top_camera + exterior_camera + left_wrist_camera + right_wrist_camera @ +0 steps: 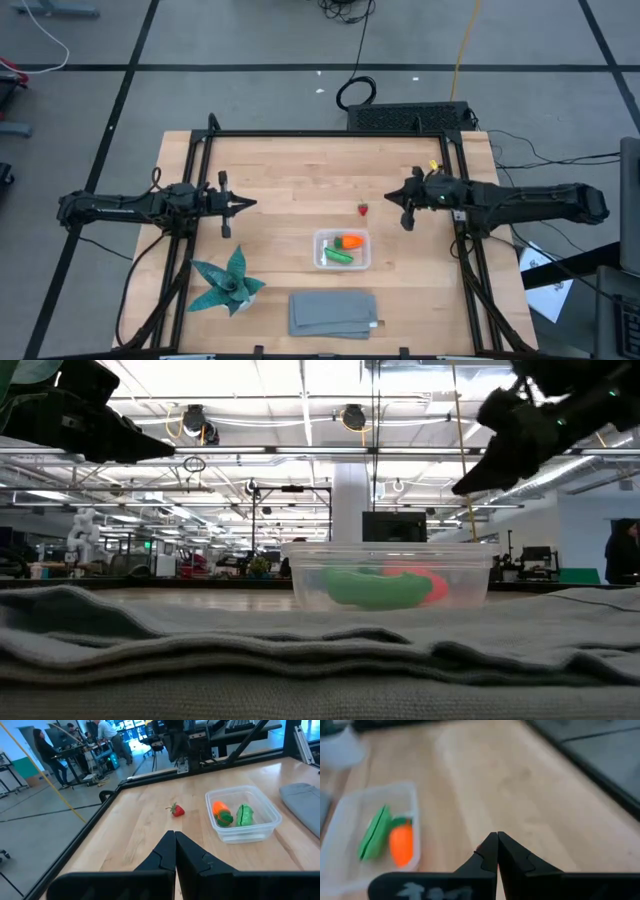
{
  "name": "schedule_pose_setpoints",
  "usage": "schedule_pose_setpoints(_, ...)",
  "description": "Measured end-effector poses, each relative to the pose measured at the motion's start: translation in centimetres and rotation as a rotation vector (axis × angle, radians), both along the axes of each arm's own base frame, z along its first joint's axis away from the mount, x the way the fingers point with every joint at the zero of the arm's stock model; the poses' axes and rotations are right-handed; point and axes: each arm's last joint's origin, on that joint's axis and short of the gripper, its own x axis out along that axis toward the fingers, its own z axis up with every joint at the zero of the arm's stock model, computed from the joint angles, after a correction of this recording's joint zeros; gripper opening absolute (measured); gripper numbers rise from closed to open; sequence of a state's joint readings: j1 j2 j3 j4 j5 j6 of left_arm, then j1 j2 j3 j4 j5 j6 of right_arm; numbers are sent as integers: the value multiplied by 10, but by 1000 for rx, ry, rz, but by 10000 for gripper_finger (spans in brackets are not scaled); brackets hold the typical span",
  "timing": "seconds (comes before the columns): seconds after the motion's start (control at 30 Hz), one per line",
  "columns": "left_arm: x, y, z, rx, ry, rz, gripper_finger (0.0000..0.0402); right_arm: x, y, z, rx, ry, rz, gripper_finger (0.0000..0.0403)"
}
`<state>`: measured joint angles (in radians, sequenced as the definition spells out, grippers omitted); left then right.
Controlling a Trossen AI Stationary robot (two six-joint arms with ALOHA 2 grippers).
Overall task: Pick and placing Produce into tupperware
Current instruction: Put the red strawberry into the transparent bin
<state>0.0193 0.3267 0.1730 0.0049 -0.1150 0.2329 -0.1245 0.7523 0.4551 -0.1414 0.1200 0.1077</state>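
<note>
The clear tupperware [342, 250] stands on the wooden table right of centre. It holds the orange carrot piece [351, 242] and the green pod [339, 258], both also seen in the left wrist view: carrot piece [222, 812], pod [245, 815]. The red strawberry piece [363, 209] lies on the bare table just beyond the tupperware. My right gripper [389, 197] hovers shut a little to the right of the strawberry, above the table. My left gripper [250, 203] is shut and waits over the table's left half, pointing toward the strawberry [177, 810].
A teal spiky leaf plant [228, 283] stands near the near-left corner. A folded grey cloth [333, 313] lies at the near edge, in front of the tupperware. Black frame rails [195, 170] run along the table's sides. People stand in the room beyond the table [44, 750].
</note>
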Motion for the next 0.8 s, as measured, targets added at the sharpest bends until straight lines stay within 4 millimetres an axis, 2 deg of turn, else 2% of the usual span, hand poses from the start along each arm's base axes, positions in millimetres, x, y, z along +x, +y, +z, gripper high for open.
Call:
schedule_pose_setpoints(0.1, 0, 0, 0, 0, 0, 0, 1, 10, -5, 7, 28, 117, 96, 0)
schedule_pose_setpoints(0.23, 0, 0, 0, 0, 0, 0, 1, 26, -16, 13, 59, 214, 111, 1)
schedule_pose_setpoints(0.43, 0, 0, 0, 0, 0, 0, 1, 51, -33, 8, 113, 301, 167, 29)
schedule_pose_setpoints(0.6, 0, 0, 0, -1, 0, 0, 1, 68, -50, 9, 151, 366, 140, 49)
schedule_pose_setpoints(0.8, 0, 0, 0, 2, 1, 9, 1, 85, -60, 21, 209, 373, 86, 49)
